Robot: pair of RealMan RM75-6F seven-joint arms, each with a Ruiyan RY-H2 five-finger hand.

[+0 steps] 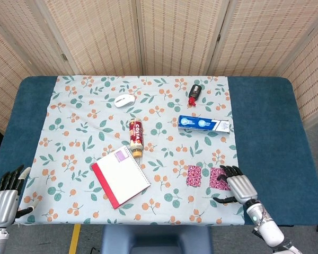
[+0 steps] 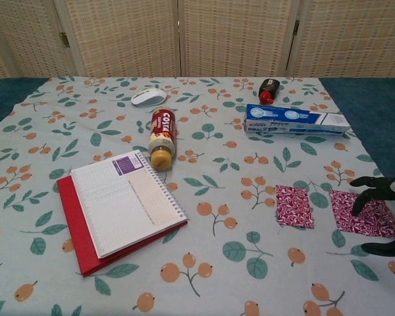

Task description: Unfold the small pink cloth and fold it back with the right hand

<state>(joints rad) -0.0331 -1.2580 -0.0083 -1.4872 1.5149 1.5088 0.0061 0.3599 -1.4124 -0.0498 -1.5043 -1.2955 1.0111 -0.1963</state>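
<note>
Two pink patterned patches lie near the table's front right. The left patch (image 1: 194, 175) (image 2: 294, 206) lies flat and alone. The right patch (image 1: 219, 179) (image 2: 363, 220) lies under the fingertips of my right hand (image 1: 238, 186) (image 2: 385, 189), which rest on its right edge with the fingers spread and the thumb held apart below. A strip of tablecloth shows between the two patches. My left hand (image 1: 4, 197) hangs off the table's front left corner with its fingers apart, holding nothing; the chest view does not show it.
A red-backed spiral notebook (image 1: 120, 177) lies front centre, with a Costa bottle (image 1: 136, 138) on its side behind it. Further back are a blue toothpaste box (image 1: 203, 124), a white mouse (image 1: 124, 100) and a small red-and-black bottle (image 1: 193, 93). The floral tablecloth (image 1: 74, 137) covers the blue table.
</note>
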